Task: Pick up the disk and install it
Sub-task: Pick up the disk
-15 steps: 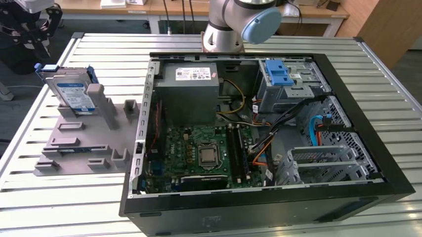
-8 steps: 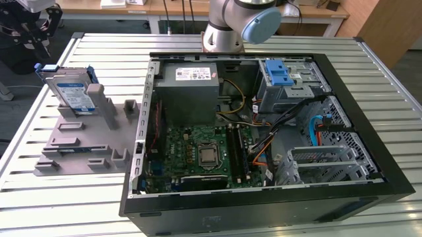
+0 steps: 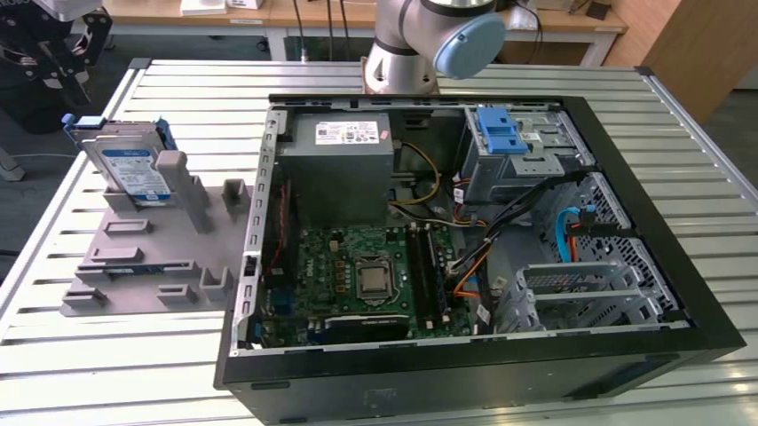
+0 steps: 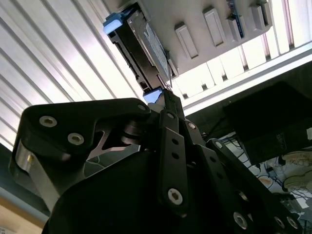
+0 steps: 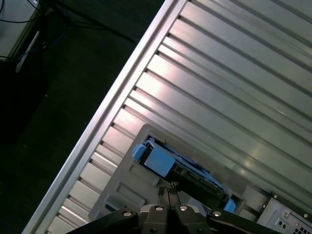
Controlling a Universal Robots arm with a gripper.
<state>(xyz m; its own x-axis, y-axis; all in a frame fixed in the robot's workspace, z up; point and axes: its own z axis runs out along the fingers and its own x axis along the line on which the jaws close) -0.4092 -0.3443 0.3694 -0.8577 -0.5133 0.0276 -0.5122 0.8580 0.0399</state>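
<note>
- We see the disk standing on edge in the grey holder on the bench, beside the open computer case.
- In the first wrist view, our pincer is closed and empty, near the disk.

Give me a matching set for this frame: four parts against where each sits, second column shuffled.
1. silver-grey rectangular disk with blue rails
2. grey metal box with white sticker
3. silver metal cage with blue plastic latch
4. green circuit board

A. inside the black computer case, upper right in the exterior view
B. flat on the case floor, below the grey box in the exterior view
C. standing on edge in the grey plastic fixture on the slatted metal table
D. inside the case, upper left in the exterior view

Pairs: 1-C, 2-D, 3-A, 4-B
</note>
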